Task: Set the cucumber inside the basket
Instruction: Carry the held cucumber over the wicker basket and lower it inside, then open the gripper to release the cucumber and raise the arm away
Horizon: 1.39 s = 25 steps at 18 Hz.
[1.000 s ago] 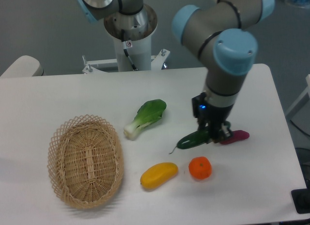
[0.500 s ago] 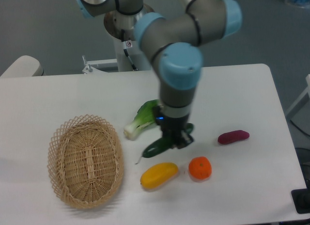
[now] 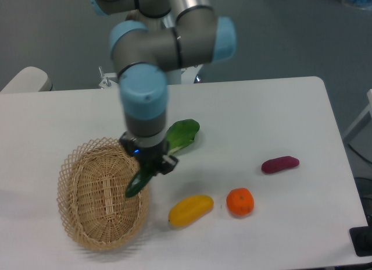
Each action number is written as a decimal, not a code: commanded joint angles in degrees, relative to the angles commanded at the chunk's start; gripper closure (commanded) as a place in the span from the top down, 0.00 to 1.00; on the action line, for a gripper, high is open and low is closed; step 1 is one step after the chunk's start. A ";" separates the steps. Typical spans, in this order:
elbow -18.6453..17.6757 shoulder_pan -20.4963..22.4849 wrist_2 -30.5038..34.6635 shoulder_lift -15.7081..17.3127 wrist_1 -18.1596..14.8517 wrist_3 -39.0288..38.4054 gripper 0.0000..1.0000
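My gripper (image 3: 150, 166) is shut on the dark green cucumber (image 3: 138, 181) and holds it in the air. The cucumber hangs tilted, its lower end over the right rim of the tan wicker basket (image 3: 87, 223). The basket sits at the front left of the table and nothing shows inside it. The gripper's fingers are mostly hidden behind the wrist and the cucumber.
A leafy bok choy (image 3: 183, 134) lies just right of my arm, partly hidden by it. A yellow mango (image 3: 190, 210) and an orange (image 3: 239, 201) lie at the front middle. A purple oblong vegetable (image 3: 279, 164) lies to the right.
My gripper has carried the cucumber leftwards from beside the purple vegetable, past the bok choy, to the basket's right rim. The other produce has not moved.
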 joint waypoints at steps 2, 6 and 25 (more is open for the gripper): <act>-0.62 -0.45 0.09 -0.88 3.07 -3.96 0.33; -1.23 -2.12 0.70 -2.99 4.58 -6.88 0.33; -2.47 -8.71 7.55 -7.92 8.98 -7.94 0.84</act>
